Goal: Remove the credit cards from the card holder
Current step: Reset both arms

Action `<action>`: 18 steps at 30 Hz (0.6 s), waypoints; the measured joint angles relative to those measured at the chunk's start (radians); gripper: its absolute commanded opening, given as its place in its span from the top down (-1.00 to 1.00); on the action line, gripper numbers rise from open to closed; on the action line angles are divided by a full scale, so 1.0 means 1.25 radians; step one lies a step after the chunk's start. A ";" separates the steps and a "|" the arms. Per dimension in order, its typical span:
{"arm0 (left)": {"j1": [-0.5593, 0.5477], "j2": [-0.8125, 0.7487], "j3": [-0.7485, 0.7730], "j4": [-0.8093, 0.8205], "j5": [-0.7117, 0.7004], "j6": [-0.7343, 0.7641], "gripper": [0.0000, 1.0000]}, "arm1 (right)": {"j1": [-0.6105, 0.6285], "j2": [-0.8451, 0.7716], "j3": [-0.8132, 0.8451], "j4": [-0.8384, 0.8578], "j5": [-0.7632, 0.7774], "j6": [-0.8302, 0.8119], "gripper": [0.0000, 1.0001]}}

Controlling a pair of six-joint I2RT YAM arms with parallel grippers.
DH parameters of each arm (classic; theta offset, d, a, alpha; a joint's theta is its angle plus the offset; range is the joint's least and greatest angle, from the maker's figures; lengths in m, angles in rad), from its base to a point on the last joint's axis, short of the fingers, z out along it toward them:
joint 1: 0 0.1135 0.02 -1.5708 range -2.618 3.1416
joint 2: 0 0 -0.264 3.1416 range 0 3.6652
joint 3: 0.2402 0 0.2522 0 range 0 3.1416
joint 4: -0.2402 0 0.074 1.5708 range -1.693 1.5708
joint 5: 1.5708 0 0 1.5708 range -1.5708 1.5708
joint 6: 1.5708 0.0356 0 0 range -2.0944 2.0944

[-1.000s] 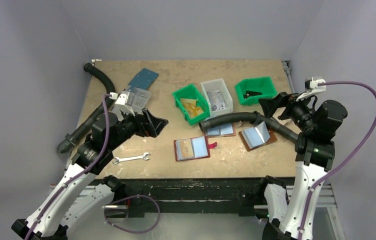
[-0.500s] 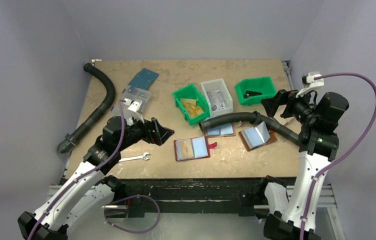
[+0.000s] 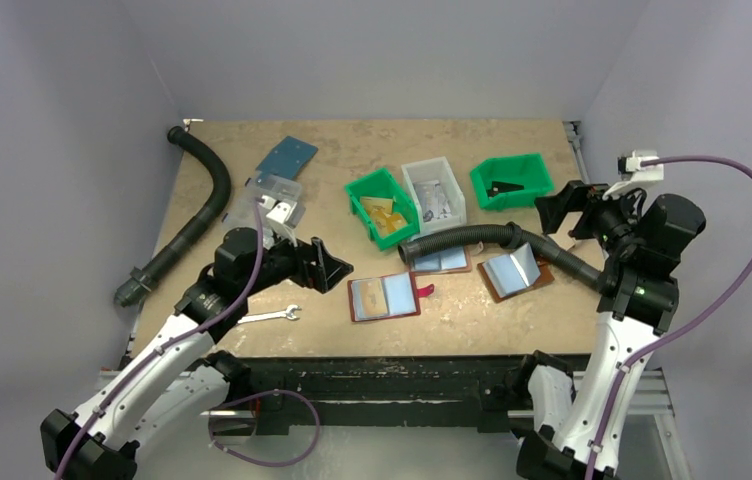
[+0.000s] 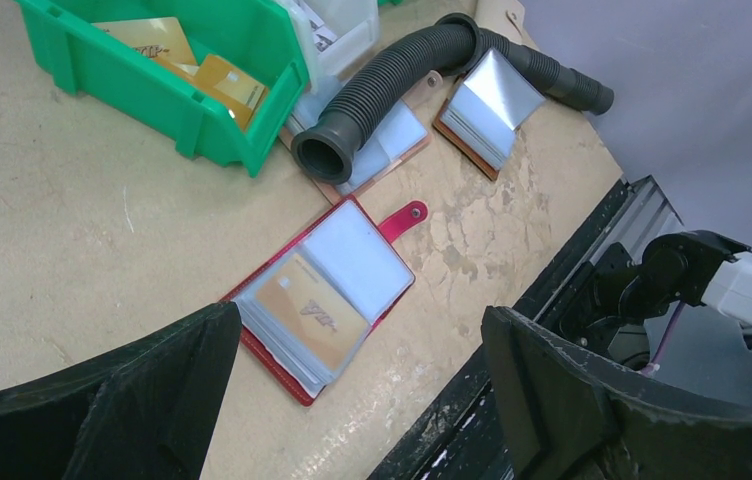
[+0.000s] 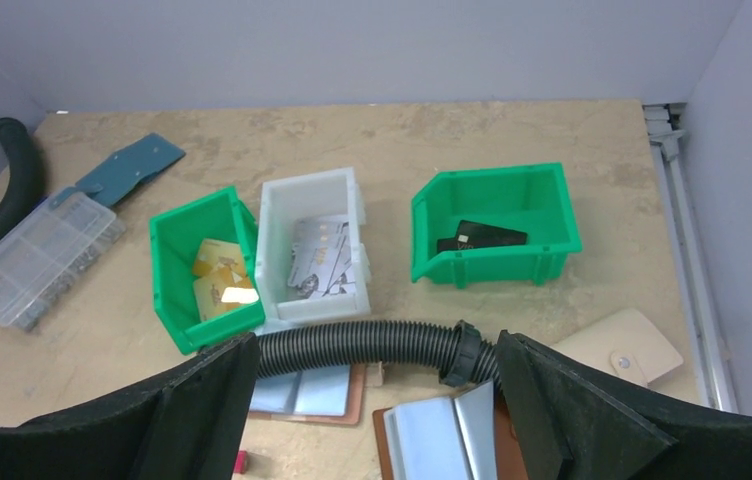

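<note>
Two grippers stand spread wide with nothing between them: the left gripper [image 3: 337, 268] hovers just left of the dark red bifold card holder [image 4: 322, 300], and the right gripper [image 3: 564, 208] is well off at the far right. The holder lies open near the near edge of the tan table [image 3: 352, 150]. One tan-orange credit card [image 4: 310, 312] shows in its left pocket; whether more cards lie under the shiny pockets I cannot tell. Beyond it, a black corrugated hose [image 3: 472, 238] covers part of a brown folder [image 3: 441, 261]. Farther still are three bins: a green bin [image 5: 202, 265] holds yellow-orange cards, a white bin [image 5: 310, 245] silvery cards, and a second green bin [image 5: 497, 225] black cards.
</note>
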 measured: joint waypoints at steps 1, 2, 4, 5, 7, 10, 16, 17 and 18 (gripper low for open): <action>0.000 0.004 0.000 0.002 0.002 0.000 -0.99 | 0.000 -0.004 -0.001 0.001 0.010 0.007 -0.97; 0.000 0.007 0.000 0.004 0.003 -0.001 -0.98 | 0.000 -0.005 -0.002 0.002 0.017 0.011 -0.98; 0.000 0.014 0.000 0.010 0.010 -0.002 -0.98 | -0.001 -0.009 -0.005 0.007 0.028 0.026 -0.98; 0.000 0.016 0.000 0.013 0.013 -0.003 -0.98 | -0.001 -0.011 -0.008 0.010 0.031 0.033 -0.98; 0.000 0.020 -0.001 0.019 0.018 -0.009 -0.98 | -0.001 -0.013 -0.011 0.015 0.031 0.045 -0.98; 0.000 0.019 -0.014 0.047 0.019 -0.031 -0.98 | -0.001 -0.013 -0.012 0.027 0.029 0.063 -0.98; 0.000 0.029 -0.036 0.072 0.022 -0.070 -0.99 | -0.001 -0.018 -0.018 0.045 0.023 0.084 -0.98; 0.000 0.034 -0.036 0.074 0.024 -0.073 -0.99 | -0.001 -0.021 -0.024 0.050 0.023 0.087 -0.98; 0.000 0.037 -0.036 0.075 0.024 -0.073 -0.99 | -0.001 -0.024 -0.030 0.052 0.023 0.091 -0.98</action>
